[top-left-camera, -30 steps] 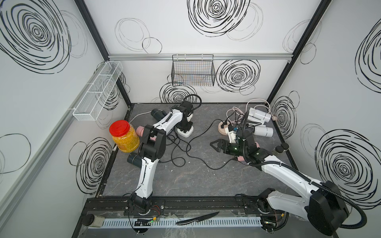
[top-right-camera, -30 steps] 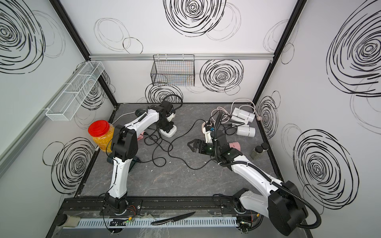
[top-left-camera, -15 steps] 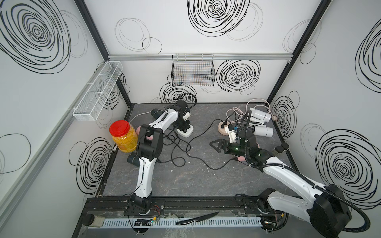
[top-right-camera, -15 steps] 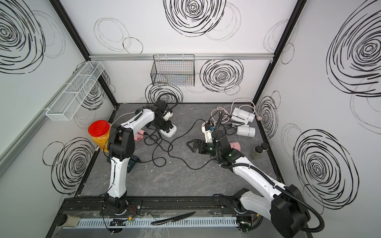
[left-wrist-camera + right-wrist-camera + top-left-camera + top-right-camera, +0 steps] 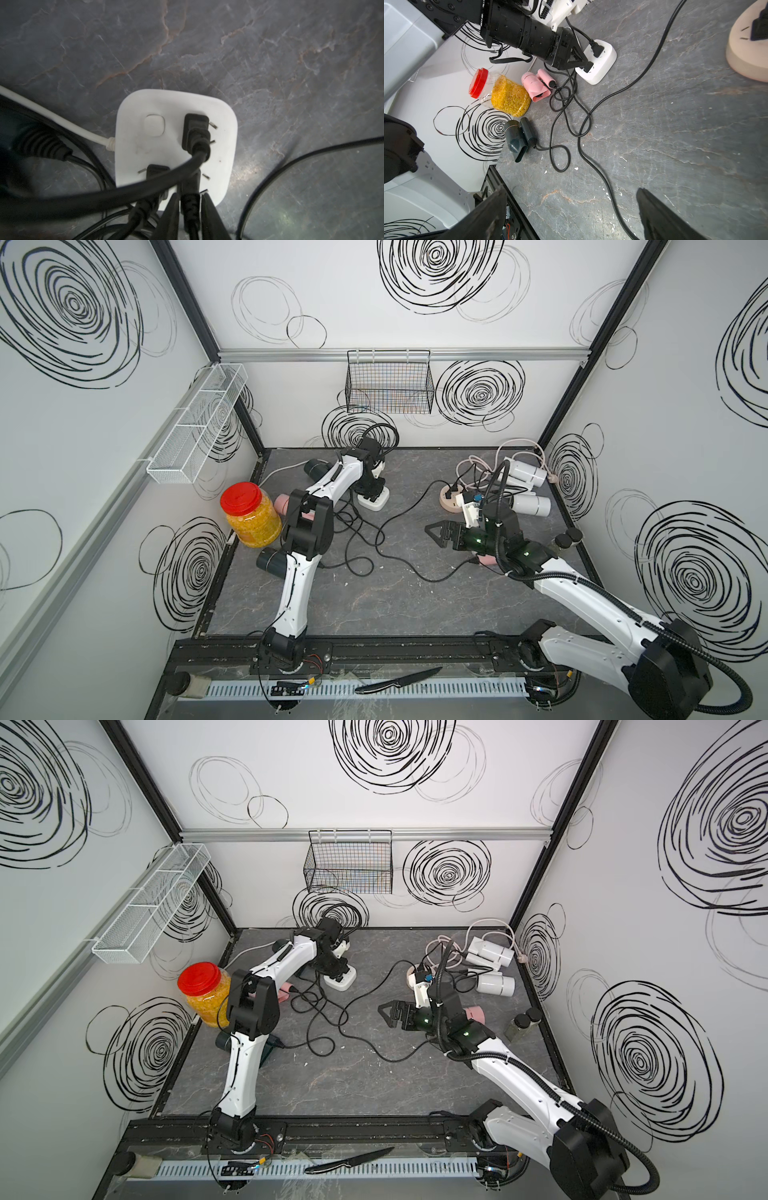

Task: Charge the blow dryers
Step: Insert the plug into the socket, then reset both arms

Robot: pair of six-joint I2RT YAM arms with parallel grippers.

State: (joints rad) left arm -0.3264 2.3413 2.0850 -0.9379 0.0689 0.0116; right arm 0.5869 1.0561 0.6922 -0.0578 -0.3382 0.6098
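Note:
My left gripper (image 5: 190, 196) stands over the white square power strip (image 5: 176, 135), its fingers narrowly open on either side of a black plug (image 5: 190, 205) seated in the strip. Two more black plugs sit in the strip. On the left lie a dark blow dryer (image 5: 517, 137) and a pink blow dryer (image 5: 534, 85); another dark one (image 5: 316, 468) lies behind the left arm. Two white blow dryers (image 5: 525, 475) (image 5: 532, 506) lie by the round beige hub (image 5: 451, 497). A pink one (image 5: 473, 1014) shows beside my right arm. My right gripper (image 5: 432, 531) hangs wide open and empty.
Black cords (image 5: 361, 539) loop across the table's middle. A red-lidded jar (image 5: 249, 516) stands at the left edge, and two small dark-capped bottles (image 5: 567, 537) at the right edge. A wire basket (image 5: 388, 385) hangs on the back wall. A knife (image 5: 399, 680) lies on the front rail.
The left gripper's jaws have eased apart around the plug at the power strip. The right arm has barely moved.

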